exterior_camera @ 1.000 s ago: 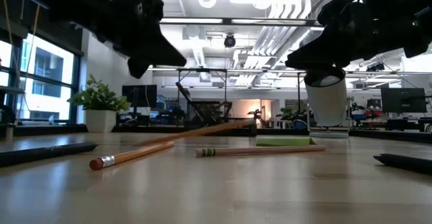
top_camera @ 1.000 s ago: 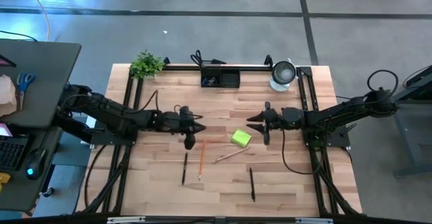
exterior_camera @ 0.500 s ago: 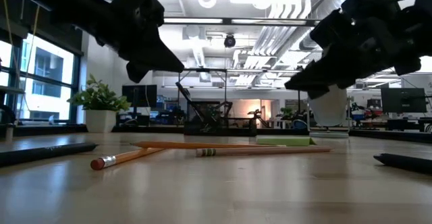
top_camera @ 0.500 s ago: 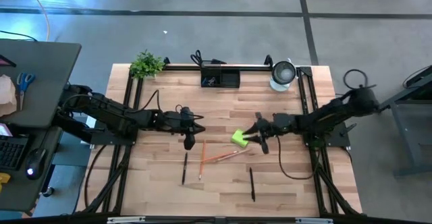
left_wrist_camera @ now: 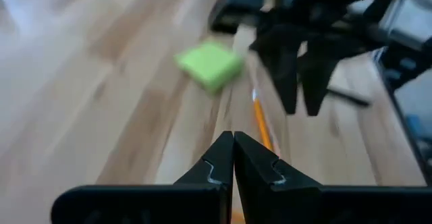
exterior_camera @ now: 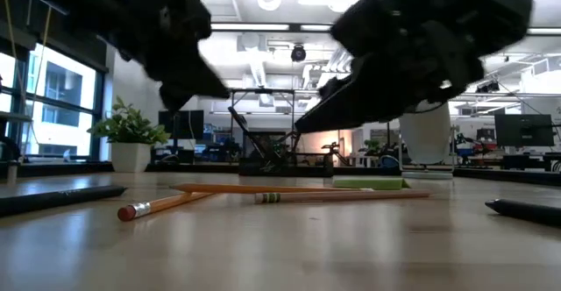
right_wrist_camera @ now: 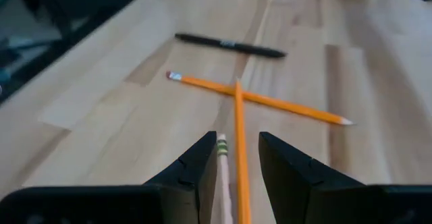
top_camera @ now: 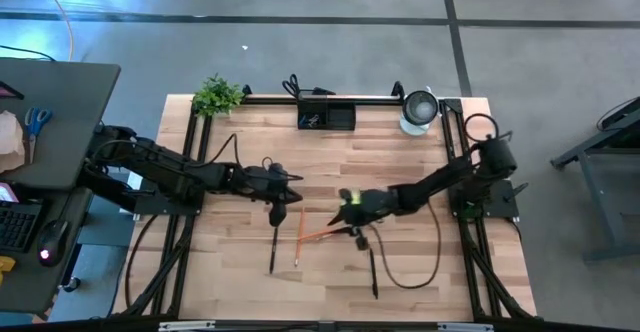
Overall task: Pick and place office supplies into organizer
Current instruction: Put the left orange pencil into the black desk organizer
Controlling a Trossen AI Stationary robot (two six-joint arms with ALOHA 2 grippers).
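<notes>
Two pencils lie between the open fingers of my right gripper [right_wrist_camera: 236, 140], which hangs just above them without touching: an orange pencil [right_wrist_camera: 239, 126] and a wooden pencil [right_wrist_camera: 221, 163]. The orange one crosses a second orange pencil [right_wrist_camera: 270, 102], and a black pen [right_wrist_camera: 229, 45] lies beyond. The lime-green sticky-note pad [left_wrist_camera: 210, 63] lies flat on the table beside that gripper [top_camera: 345, 220]. My left gripper [top_camera: 281, 212] hovers shut and empty left of the pencils. The black organizer [top_camera: 326, 117] stands at the far edge.
Another black pen [top_camera: 373, 272] lies near the front edge. At the far edge are a potted plant [top_camera: 217, 95], a silver-and-white cup [top_camera: 420, 110] and black-handled scissors [top_camera: 292, 85]. Bare wood stretches between the pencils and the organizer.
My right gripper has swept toward the table's left and near edges and sunk lower, passing over the sticky-note pad to the pencils. An orange pencil that slanted up beside my left gripper has dropped flat, now lying across the other orange pencil.
</notes>
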